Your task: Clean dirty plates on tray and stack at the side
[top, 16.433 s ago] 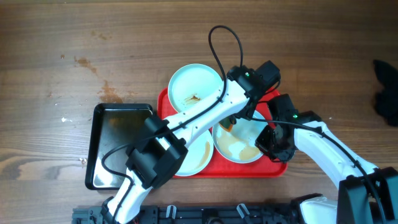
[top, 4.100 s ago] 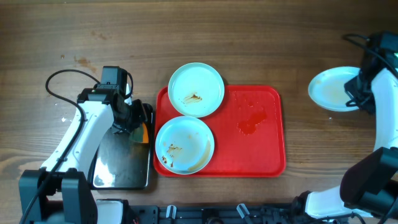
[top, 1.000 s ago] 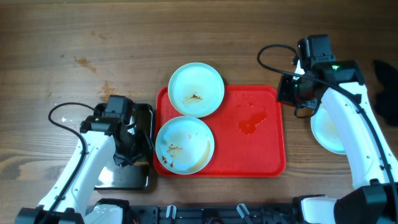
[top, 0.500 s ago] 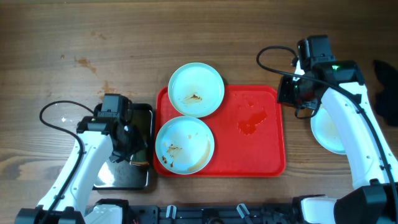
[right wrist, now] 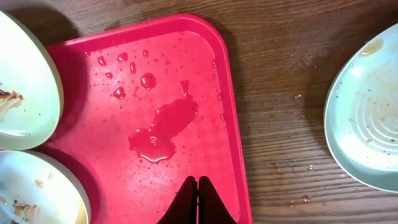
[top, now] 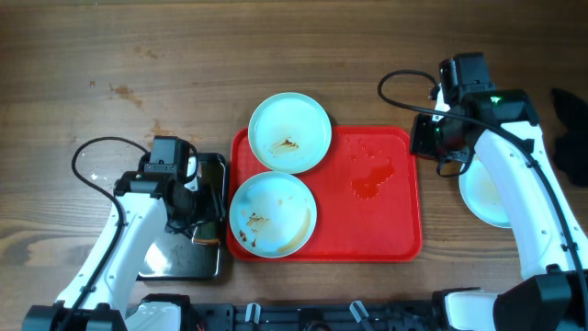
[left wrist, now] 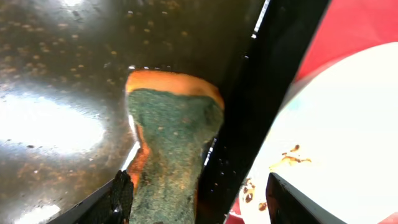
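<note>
While the third plate [top: 485, 198] lies on the wooden table [top: 92, 55] just off the right side of the red tray [top: 390, 234], partly under the right arm, the other two sit on the tray's left half. The far plate [top: 290, 133] overhangs the tray's far rim and carries a small brown smear near its centre. The near plate [top: 273, 214] lies just beside it and shows brown flecks at its lower left and a tan streak along its right side. The third plate looks pale, with a faint tan smudge at its rim. A water puddle [right wrist: 163, 127] and droplets wet the tray's bare right half. The right gripper [right wrist: 198, 190] hangs over that half, fingers pressed together on nothing. The left gripper [left wrist: 198, 186] hovers over the black tray [top: 175, 262] with its jaws spread wide. An orange-and-green sponge [left wrist: 174, 137] lies between them against the black tray's rim.
</note>
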### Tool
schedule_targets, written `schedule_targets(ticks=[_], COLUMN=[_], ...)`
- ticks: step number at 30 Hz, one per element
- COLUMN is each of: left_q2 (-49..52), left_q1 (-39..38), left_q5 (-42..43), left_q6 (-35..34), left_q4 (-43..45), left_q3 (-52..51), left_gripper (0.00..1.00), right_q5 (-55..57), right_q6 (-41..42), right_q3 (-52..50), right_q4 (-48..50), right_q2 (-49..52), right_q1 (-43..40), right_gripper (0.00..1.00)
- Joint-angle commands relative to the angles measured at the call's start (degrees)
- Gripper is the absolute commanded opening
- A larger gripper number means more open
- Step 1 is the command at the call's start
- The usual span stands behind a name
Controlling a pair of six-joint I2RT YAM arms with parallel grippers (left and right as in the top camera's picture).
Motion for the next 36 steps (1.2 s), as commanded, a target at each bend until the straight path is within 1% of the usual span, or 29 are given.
schedule_targets(ticks=[1,3,4,5,7,8,11,12,14,16,17,18,19,20,21,22,26,28,30,34,36], left_q2=[0.8,1.4,1.9,2.5,3.6,4.1,4.5,4.5,4.5,4.5,4.5,4.5,4.5,4.5,4.5,4.5,4.5,4.5,4.5,4.5,4.8], left_q1=[0.4,0.4,0.4,0.4,0.4,0.4,0.4,0.4,0.4,0.8,1.0,1.1,1.1,1.1,1.1,1.1,1.1,1.1,1.1,1.1,1.1], left_q5=[1.9,1.4,-0.1,-1.2,-2.5,-2.9,-5.3,-5.7,-8.4,-8.8,-8.4,-8.2,-8.2,-8.0,-7.2,-6.2,-3.6,-3.2,-2.8,-2.8,-2.8], left_q6=[2.6,1.8,-0.2,-1.6,-2.7,-2.9,-4.9,-5.0,-7.3,-7.2,-6.9,-6.7,-6.7,-6.7,-6.5,-6.5,-6.3,-6.3,-6.3,-6.3,-6.3], left_q4=[0.2,0.5,0.7,1.0,2.1,2.6,3.1,3.2,3.3,3.6,3.6,3.6,3.6,3.6,3.4,3.0,-0.5,-1.9,-3.2,-2.9,-1.9], left_q3=[-0.6,-0.6,-0.6,-0.6,-0.6,-0.6,-0.6,-0.6,-0.6,-0.6,-0.6,-0.6,-0.6,-0.6,-0.6,-0.6,-0.7,-0.8,-1.1,-1.5,-1.5], left_gripper=[0.63,0.59,0.57,0.53,0.51,0.51,0.57,0.56,0.57,0.57,0.51,0.40,0.37,0.36,0.41,0.42,0.45,0.44,0.41,0.42,0.51], right_q5=[-0.5,-0.5,-0.5,-0.5,-0.5,-0.5,-0.5,-0.5,-0.5,-0.5,-0.5,-0.5,-0.5,-0.5,-0.5,-0.5,-0.5,-0.5,-0.5,-0.5,-0.5], right_q6=[-1.0,-1.1,-1.1,-1.1,-1.1,-1.1,-1.1,-1.1,-1.1,-1.1,-1.1,-1.1,-1.1,-1.1,-1.1,-1.1,-1.0,-1.0,-1.0,-1.0,-1.0], right_q3=[1.2,1.2,1.2,1.2,1.2,1.2,1.2,1.2,1.2,1.2,1.2,1.2,1.2,1.2,1.2,1.2,1.2,1.2,1.2,1.1,1.1], right_q4=[-0.2,-0.3,-0.4,-0.4,-0.4,-0.5,-0.6,-0.6,-0.6,-0.6,-0.6,-0.5,-0.5,-0.4,-0.4,-0.4,-0.4,-0.5,-0.5,-0.5,-0.7], right_q2=[-1.2,-1.2,-1.2,-1.2,-1.2,-1.2,-1.2,-1.2,-1.2,-1.2,-1.2,-1.2,-1.2,-1.2,-1.2,-1.2,-1.2,-1.2,-1.2,-1.2,-1.2], right_q1=[0.3,0.3,0.3,0.3,0.3,0.3,0.3,0.3,0.3,0.3,0.3,0.3,0.3,0.3,0.3,0.3,0.3,0.3,0.3,0.3,0.3], right_gripper=[0.04,0.04,0.04,0.04,0.04,0.04,0.04,0.04,0.04,0.04,0.04,0.04,0.04,0.04,0.04,0.04,0.04,0.04,0.04,0.04,0.04])
